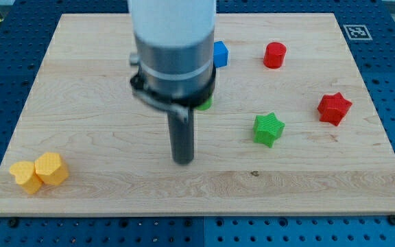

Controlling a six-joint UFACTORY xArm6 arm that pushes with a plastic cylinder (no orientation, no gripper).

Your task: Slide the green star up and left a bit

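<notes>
Tip (pixel 183 160) down on board (pixel 101 82) at frame centre-bottom, touching nothing; no claw, just bare rod. Green star (pixel 268 129) sits center-right, well apart from tip. Prob light, rigid, slides easy, may spin. Push from its lower-right side, thru centre.

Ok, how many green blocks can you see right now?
2. The green star sits right of my tip. Another green block peeks from behind the arm, shape unclear. More could be hidden there.
</notes>
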